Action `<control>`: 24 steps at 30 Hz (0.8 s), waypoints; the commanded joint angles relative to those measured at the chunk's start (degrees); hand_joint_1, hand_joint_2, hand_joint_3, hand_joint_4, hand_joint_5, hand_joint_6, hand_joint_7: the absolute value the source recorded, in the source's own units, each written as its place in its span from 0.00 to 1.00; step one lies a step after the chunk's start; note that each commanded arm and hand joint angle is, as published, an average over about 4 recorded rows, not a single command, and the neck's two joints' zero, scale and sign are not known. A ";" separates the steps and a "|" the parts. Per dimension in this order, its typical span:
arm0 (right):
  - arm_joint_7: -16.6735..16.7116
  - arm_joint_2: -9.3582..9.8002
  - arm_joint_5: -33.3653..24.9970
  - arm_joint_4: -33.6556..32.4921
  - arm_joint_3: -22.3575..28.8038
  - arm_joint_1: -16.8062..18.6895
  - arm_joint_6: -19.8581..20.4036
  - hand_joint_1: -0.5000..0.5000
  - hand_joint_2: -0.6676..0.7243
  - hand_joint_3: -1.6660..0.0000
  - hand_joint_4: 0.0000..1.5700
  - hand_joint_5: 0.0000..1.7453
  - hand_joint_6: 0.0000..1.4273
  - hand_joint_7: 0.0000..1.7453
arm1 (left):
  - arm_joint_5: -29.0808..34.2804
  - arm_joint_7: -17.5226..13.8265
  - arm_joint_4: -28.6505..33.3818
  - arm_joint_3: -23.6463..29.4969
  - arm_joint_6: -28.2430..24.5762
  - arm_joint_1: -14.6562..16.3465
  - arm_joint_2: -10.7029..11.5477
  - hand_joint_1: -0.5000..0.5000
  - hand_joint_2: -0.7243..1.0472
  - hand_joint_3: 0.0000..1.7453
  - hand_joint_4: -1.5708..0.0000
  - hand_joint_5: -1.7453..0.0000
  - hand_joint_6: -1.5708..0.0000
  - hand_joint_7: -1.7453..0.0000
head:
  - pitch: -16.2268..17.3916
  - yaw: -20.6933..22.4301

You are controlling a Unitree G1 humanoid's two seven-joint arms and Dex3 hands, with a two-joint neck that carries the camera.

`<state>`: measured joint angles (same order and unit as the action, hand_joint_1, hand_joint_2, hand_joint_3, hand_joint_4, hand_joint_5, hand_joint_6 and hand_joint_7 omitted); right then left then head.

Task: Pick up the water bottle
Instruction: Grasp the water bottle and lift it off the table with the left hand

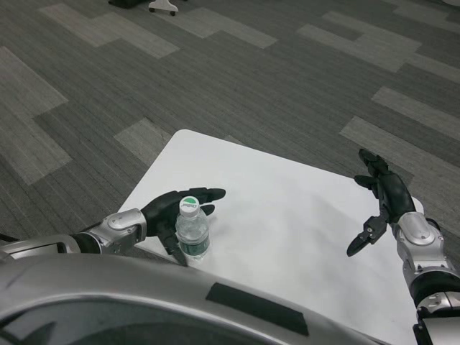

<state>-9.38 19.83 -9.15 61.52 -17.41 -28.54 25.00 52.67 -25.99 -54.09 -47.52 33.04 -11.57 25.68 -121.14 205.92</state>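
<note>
Item: water bottle [192, 231], clear, upright near the bench's [287, 215] near-left edge; green label and white cap, print too small to read. My left hand [175, 209]: just behind the bottle, fingers extended, holding nothing. My right hand [381, 201]: raised at the right edge, fingers spread, empty.

Clear water bottle [192, 233] with white cap printed in green and a dark green label band. White table [287, 230]. Black left hand [176, 206] and black right hand [381, 198] on silver forearms. Grey carpet [215, 72] patterned with lighter grey rectangles; a white, possibly wheeled, base [164, 6] at the top edge.
</note>
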 commanded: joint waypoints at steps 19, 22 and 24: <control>-0.11 0.48 -0.34 -0.52 0.53 0.41 -0.30 0.21 0.91 0.92 0.00 0.44 0.00 0.04 | 0.81 0.15 -1.59 -1.96 -0.44 -2.23 0.07 1.00 0.84 0.04 0.82 0.84 0.42 0.94 | -0.04 -0.18; -0.11 0.48 -0.34 -0.52 0.53 0.41 -0.30 0.21 0.91 0.93 0.00 0.44 0.00 0.04 | 0.59 -0.16 -1.68 -1.96 -0.44 -2.23 0.09 1.00 0.88 0.05 0.67 0.54 0.26 0.79 | -0.10 -0.20; -0.11 0.48 -0.34 -0.52 0.58 0.41 -0.30 0.21 0.91 0.90 0.00 0.44 0.00 0.04 | 0.48 -0.27 -1.86 -1.96 -0.44 -2.23 0.14 1.00 0.88 0.05 0.49 0.26 0.22 0.56 | -0.07 -0.16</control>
<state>-9.39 19.83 -9.15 61.50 -17.35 -28.42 25.00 53.25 -25.91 -55.50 -49.23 33.01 -13.10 25.60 -121.21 205.75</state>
